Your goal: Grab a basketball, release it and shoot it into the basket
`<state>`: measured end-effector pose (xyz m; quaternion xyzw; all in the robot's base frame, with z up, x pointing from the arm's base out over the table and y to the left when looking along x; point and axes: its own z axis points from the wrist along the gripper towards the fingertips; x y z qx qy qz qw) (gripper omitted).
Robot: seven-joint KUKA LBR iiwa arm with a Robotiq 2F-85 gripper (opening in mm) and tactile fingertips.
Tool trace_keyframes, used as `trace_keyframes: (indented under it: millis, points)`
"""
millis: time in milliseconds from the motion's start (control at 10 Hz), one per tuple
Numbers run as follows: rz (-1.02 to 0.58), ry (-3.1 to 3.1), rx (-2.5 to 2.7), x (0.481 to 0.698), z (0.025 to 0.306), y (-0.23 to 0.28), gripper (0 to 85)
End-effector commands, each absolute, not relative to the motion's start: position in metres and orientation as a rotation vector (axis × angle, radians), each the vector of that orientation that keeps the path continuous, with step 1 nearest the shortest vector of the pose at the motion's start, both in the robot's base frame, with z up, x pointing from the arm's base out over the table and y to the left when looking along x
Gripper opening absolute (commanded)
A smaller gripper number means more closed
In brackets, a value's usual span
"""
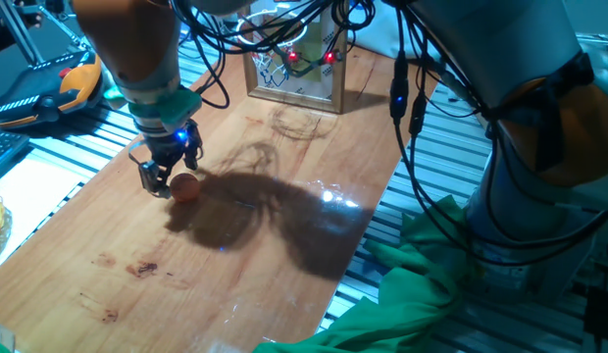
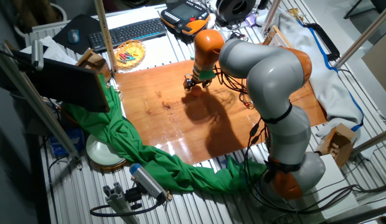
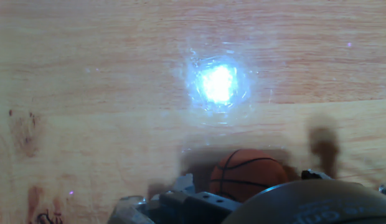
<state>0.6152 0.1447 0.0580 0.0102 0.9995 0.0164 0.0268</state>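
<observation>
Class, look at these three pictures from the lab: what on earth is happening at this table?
A robot arm has its gripper down at a small orange basketball on the wooden table. The ball lies by the fingers; they are open and do not clamp it. The basket stands at the table's far end, well away from the ball, so no shot has been made yet.

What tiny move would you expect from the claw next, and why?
Probably a short move down around the basketball to grip it. The gripper sits low over the wooden table, and the ball appears to lie between the open fingers; the hand view shows it there.
</observation>
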Motion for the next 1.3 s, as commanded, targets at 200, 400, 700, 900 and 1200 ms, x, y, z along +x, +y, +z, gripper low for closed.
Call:
trace_keyframes:
  millis: [200,400,700,900,1200]
  points:
    - [0.034,3.084,0.035,0.614,0.052,0.148,85.0]
    - [0.032,3.091,0.031,0.614,0.049,0.148,85.0]
    - [0.025,3.095,0.03,0.613,0.046,0.146,85.0]
    - [0.027,3.087,0.033,0.611,0.04,0.145,84.7]
    - [0.032,3.09,0.038,0.609,0.038,0.146,80.0]
